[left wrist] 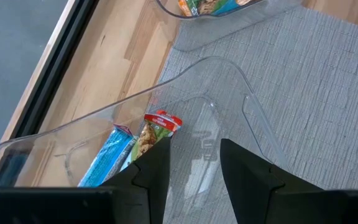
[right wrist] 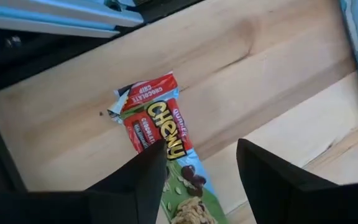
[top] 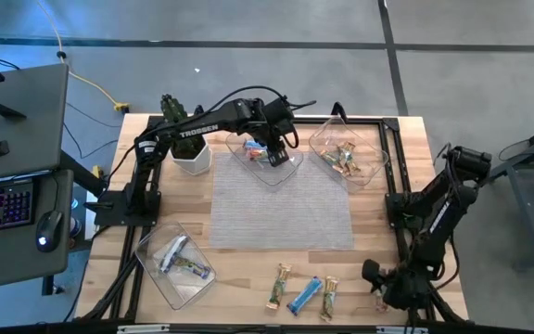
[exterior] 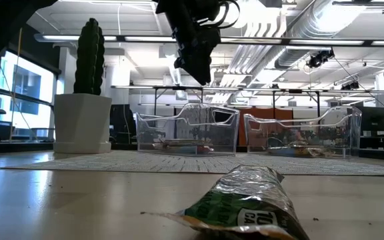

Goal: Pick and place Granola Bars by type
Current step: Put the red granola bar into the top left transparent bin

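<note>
High view shows the left claw hanging over the middle clear tray, fingers parted and empty; a blue bar and a red-topped bar lie inside. Right claw — partly open, gripping nothing — hovers over a red Chewy bar on the wooden surface; three more bars lie near the front edge.
</note>
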Controlling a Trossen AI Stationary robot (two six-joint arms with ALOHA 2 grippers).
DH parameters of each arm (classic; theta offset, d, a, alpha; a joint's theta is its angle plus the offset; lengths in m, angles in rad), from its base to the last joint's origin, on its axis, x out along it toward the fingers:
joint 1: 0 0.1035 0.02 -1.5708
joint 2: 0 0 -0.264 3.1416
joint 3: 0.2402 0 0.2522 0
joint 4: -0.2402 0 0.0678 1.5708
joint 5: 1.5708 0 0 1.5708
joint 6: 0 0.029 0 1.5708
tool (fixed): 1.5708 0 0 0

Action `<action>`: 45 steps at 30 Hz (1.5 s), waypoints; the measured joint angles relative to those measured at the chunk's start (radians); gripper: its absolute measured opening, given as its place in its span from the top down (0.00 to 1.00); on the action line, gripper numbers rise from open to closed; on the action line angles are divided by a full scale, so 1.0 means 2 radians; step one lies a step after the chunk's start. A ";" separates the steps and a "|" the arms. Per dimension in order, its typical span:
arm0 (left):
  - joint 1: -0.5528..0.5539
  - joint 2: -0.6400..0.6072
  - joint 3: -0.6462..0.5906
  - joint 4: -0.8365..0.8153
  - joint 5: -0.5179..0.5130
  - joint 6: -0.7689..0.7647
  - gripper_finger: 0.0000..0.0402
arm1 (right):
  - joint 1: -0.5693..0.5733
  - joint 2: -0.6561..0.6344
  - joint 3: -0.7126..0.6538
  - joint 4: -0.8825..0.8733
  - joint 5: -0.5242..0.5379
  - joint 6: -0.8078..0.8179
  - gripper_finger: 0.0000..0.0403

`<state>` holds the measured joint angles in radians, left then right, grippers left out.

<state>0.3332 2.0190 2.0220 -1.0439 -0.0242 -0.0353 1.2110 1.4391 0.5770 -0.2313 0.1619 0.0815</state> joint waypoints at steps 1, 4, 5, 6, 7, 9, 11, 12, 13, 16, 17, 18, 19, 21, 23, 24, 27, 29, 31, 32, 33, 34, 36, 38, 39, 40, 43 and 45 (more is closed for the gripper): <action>0.000 0.000 0.000 0.000 0.000 0.000 0.67 | 0.000 0.000 0.000 -0.002 0.003 -0.007 0.55; 0.000 0.000 0.000 0.000 0.000 0.000 0.67 | 0.000 0.000 0.000 -0.013 0.046 -0.020 0.55; 0.000 0.000 0.000 0.000 0.000 0.000 0.67 | -0.003 0.001 0.000 -0.015 0.077 -0.019 0.55; 0.000 0.000 0.000 0.000 0.000 0.000 0.67 | -0.008 0.001 0.000 -0.016 0.109 -0.017 0.55; 0.000 0.000 0.000 0.000 0.000 0.000 0.67 | -0.013 0.001 -0.001 -0.018 0.139 -0.009 0.55; 0.000 0.000 0.000 0.000 0.000 -0.002 0.67 | -0.023 0.001 -0.003 -0.027 0.184 0.025 0.55; 0.000 0.000 0.000 0.000 0.000 -0.008 0.67 | -0.030 0.001 -0.002 -0.027 0.195 0.058 0.55; 0.000 0.000 0.000 0.000 0.000 -0.011 0.67 | -0.032 0.001 -0.002 -0.028 0.190 0.065 0.55; 0.000 0.000 0.000 0.000 0.000 -0.011 0.67 | -0.032 0.001 -0.002 -0.027 0.188 0.066 0.55; 0.000 0.000 0.000 0.001 0.000 -0.011 0.67 | -0.032 0.001 -0.002 -0.023 0.198 0.024 0.55; 0.000 0.000 0.000 0.001 0.000 -0.011 0.67 | -0.032 0.001 -0.002 -0.022 0.204 -0.002 0.55; 0.000 0.000 0.000 0.001 0.000 -0.011 0.67 | -0.034 0.001 -0.002 -0.022 0.211 -0.028 0.55; 0.000 0.000 0.000 0.001 0.000 -0.011 0.67 | -0.036 0.001 -0.002 -0.022 0.216 -0.051 0.55; 0.000 0.000 0.000 0.001 0.000 -0.011 0.67 | -0.045 0.001 -0.002 -0.023 0.205 -0.081 0.55; 0.000 0.000 0.000 0.001 0.010 -0.011 0.67 | -0.055 0.000 -0.002 -0.034 0.171 -0.085 0.55; 0.000 0.000 0.000 0.001 0.017 -0.012 0.67 | -0.058 -0.001 -0.001 -0.038 0.157 -0.075 0.55; 0.000 0.000 0.000 0.001 0.034 -0.012 0.67 | -0.057 -0.001 0.000 -0.040 0.142 -0.029 0.55; 0.000 0.000 0.000 0.001 0.035 -0.012 0.67 | -0.053 -0.001 -0.001 -0.026 0.144 -0.018 0.55; 0.000 0.000 0.000 0.001 0.035 -0.012 0.67 | -0.047 -0.005 -0.001 -0.012 0.152 -0.037 0.55; 0.000 0.000 0.000 0.001 0.035 -0.012 0.67 | -0.044 -0.009 -0.001 -0.007 0.163 -0.052 0.55; 0.000 0.000 0.000 0.001 0.035 -0.012 0.67 | -0.041 -0.014 -0.001 -0.004 0.175 -0.065 0.55; 0.000 0.000 0.000 0.001 0.035 -0.012 0.67 | -0.039 -0.019 -0.001 -0.005 0.189 -0.076 0.55; 0.000 0.000 0.000 0.001 0.035 -0.013 0.67 | -0.035 -0.030 0.003 -0.017 0.219 -0.095 0.55; 0.000 0.000 0.000 0.001 0.035 -0.013 0.67 | -0.035 -0.045 0.016 -0.038 0.240 -0.091 0.55; 0.000 0.000 0.000 0.001 0.035 -0.013 0.67 | -0.035 -0.052 0.021 -0.052 0.239 -0.079 0.55; 0.000 0.000 0.000 0.001 0.035 -0.013 0.67 | -0.035 -0.058 0.024 -0.068 0.228 -0.063 0.55; 0.000 0.000 0.000 0.001 0.035 -0.013 0.67 | -0.035 -0.064 0.024 -0.104 0.157 -0.028 0.55; 0.000 0.000 0.000 0.001 0.035 -0.013 0.67 | -0.035 -0.063 0.020 -0.107 0.118 -0.051 0.55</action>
<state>0.3328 2.0191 2.0220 -1.0418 0.0454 -0.0620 1.1417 1.3138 0.6170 -0.4460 0.3985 -0.0200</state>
